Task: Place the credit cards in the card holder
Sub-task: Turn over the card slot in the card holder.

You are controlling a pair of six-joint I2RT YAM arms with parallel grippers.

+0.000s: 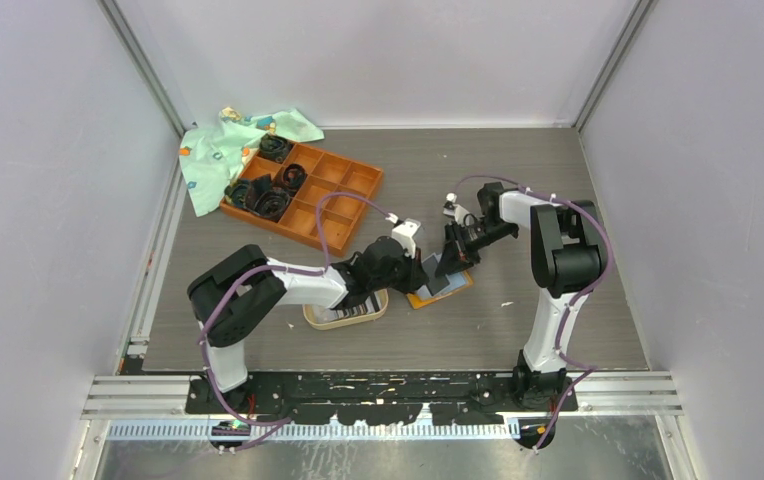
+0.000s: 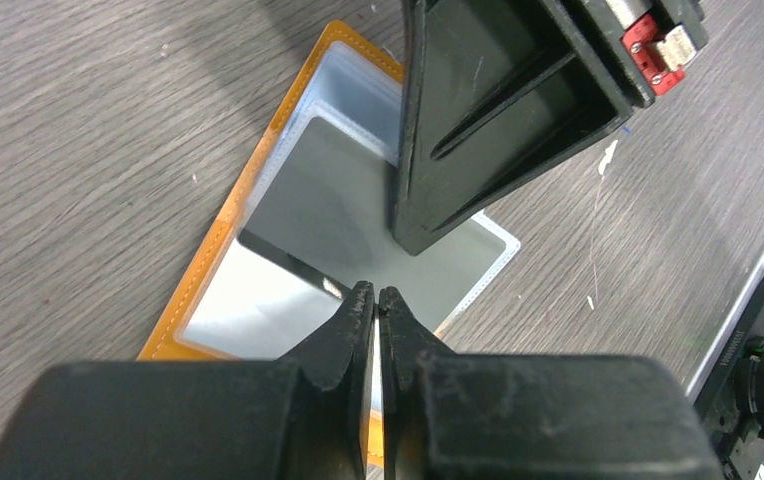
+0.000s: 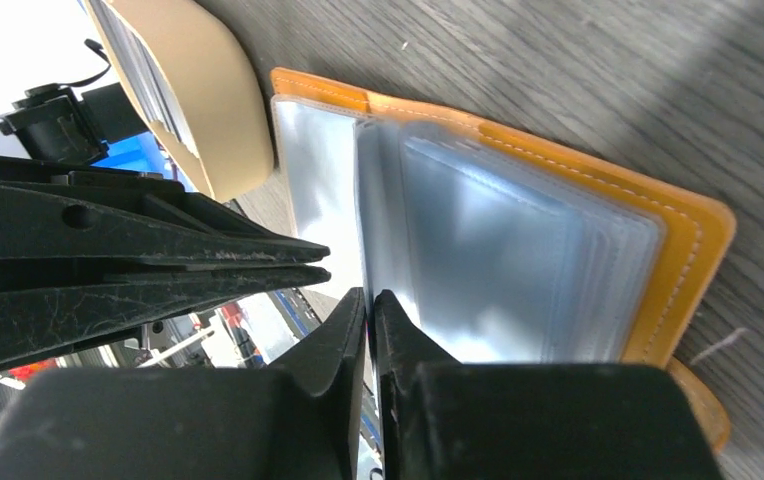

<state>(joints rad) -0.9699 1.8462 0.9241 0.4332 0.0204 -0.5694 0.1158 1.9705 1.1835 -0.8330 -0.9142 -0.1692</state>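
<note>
The card holder (image 1: 445, 290) is laid open and flat on the table (image 1: 558, 190), near the middle, between the two grippers. Its orange cover is turned down and its clear sleeves (image 3: 498, 250) are fanned upward. A grey sheet with a dark near edge (image 2: 318, 210) is seen lying at the sleeves; whether it is a card tucked in cannot be told.

The left gripper (image 2: 376, 298) is held just over the near edge of the holder. Its jaws are drawn almost together, with only a thin slit left. Whether anything thin is pinched there cannot be told.

The right gripper (image 3: 369, 298) is set from the other side, tip down on the sleeves. Its jaws are likewise narrowed to a slit at a sleeve's edge, and a grip on that sleeve cannot be confirmed.

Just beside the holder, on its left, an oval tan dish (image 1: 308, 318) is placed, and striped credit cards (image 1: 346, 312) are stacked in it.

Farther back on the left, an orange compartment tray (image 1: 343, 175) is set, with black coiled items (image 1: 276, 195) in several compartments. A pale green cloth (image 1: 220, 150) is bunched behind it.
</note>
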